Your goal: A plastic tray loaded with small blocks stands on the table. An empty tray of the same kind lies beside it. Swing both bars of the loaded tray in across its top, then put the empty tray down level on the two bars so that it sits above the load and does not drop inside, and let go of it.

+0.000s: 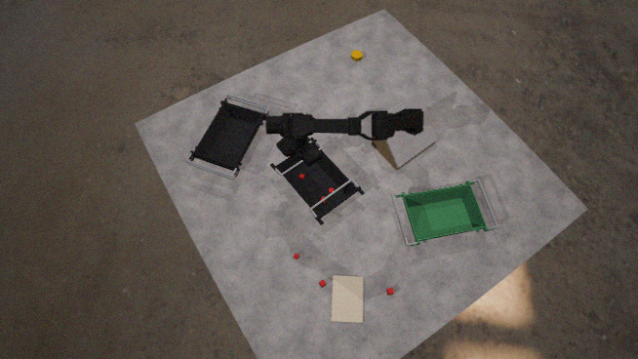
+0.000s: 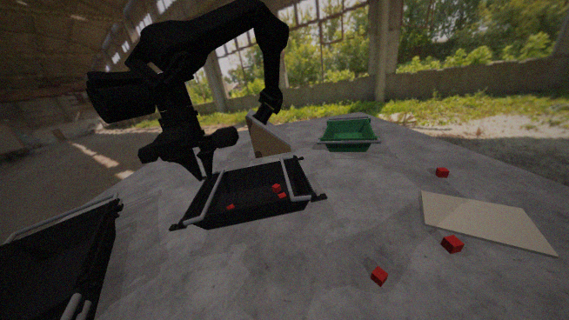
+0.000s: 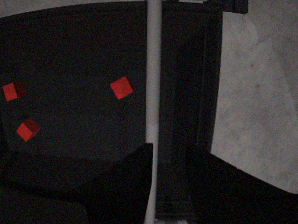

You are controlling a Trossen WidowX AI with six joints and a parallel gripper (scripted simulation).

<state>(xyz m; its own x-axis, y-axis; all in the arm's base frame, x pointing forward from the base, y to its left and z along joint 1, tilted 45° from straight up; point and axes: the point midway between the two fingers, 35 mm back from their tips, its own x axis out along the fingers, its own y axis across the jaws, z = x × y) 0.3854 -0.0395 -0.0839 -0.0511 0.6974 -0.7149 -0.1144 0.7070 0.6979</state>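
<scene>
The loaded black tray [image 1: 299, 191] [image 2: 257, 216] [image 3: 75, 45] stands mid-table with red blocks [image 1: 301, 176] [image 2: 277, 188] [image 3: 122, 87] inside. Its far bar [image 1: 337, 192] [image 2: 286, 177] lies across the top near one end. Its other bar [image 1: 292, 168] [image 2: 212, 193] [image 3: 153, 75] also lies inward, over the opposite end. My gripper [image 2: 205, 176] [image 3: 169, 151] is partly open at that bar's back part, its fingers on either side. The bar runs close beside the left finger in the wrist view and is not clamped. The empty black tray [image 1: 226, 139] [image 2: 52, 261] stands apart at the left, its bars outward.
A green tray [image 1: 441, 215] [image 2: 348, 146] is empty at the right. A wedge [image 1: 412, 148] [image 2: 270, 139] stands behind the loaded tray. A beige plate [image 1: 347, 299] [image 2: 483, 219], loose red blocks [image 1: 297, 256] [image 2: 379, 276] and a yellow disc [image 1: 356, 55] lie on the table.
</scene>
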